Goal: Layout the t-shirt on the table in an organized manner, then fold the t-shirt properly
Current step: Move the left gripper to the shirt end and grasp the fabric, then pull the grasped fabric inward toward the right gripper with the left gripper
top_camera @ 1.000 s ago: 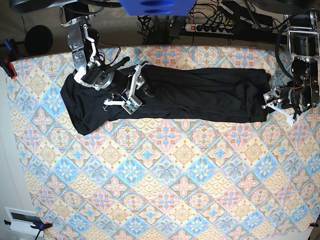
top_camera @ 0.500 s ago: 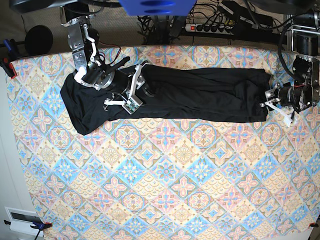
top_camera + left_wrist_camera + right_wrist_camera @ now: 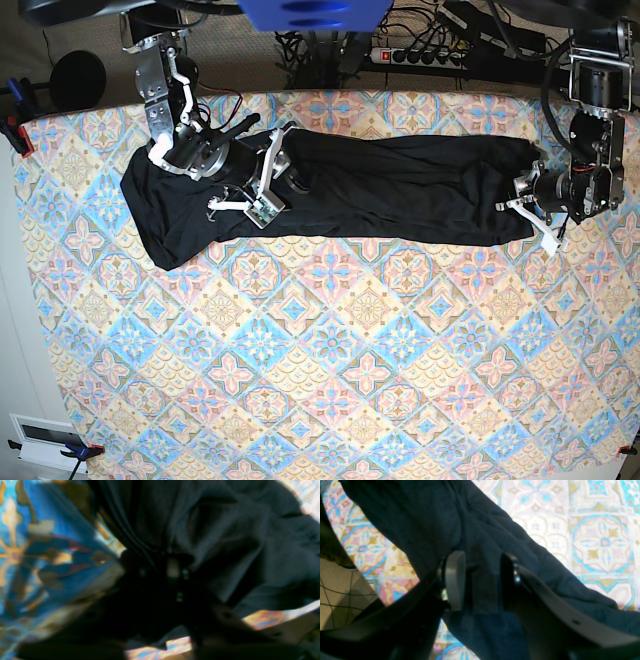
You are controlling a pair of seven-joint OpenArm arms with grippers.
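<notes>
The black t-shirt (image 3: 400, 190) lies stretched in a long band across the far part of the table (image 3: 330, 380). My right gripper (image 3: 258, 200) hovers well above the shirt's left part. In the right wrist view its jaws stand apart (image 3: 481, 577) over a fold of the shirt (image 3: 432, 517), with the patterned table (image 3: 595, 537) beyond. My left gripper (image 3: 522, 205) is at the shirt's right end. The left wrist view is blurred; the shirt's folds (image 3: 237, 542) gather into that gripper (image 3: 172, 567), whose fingers are hidden in the dark.
A power strip (image 3: 420, 55) and cables lie behind the table's far edge. A black round object (image 3: 78, 80) and a clamp (image 3: 15, 130) are at the far left. A white box (image 3: 45, 440) sits off the near left corner.
My left gripper has moved leftward in the base view onto the shirt's right end, and that arm has swung in. The right gripper and the shirt's left part have stayed still.
</notes>
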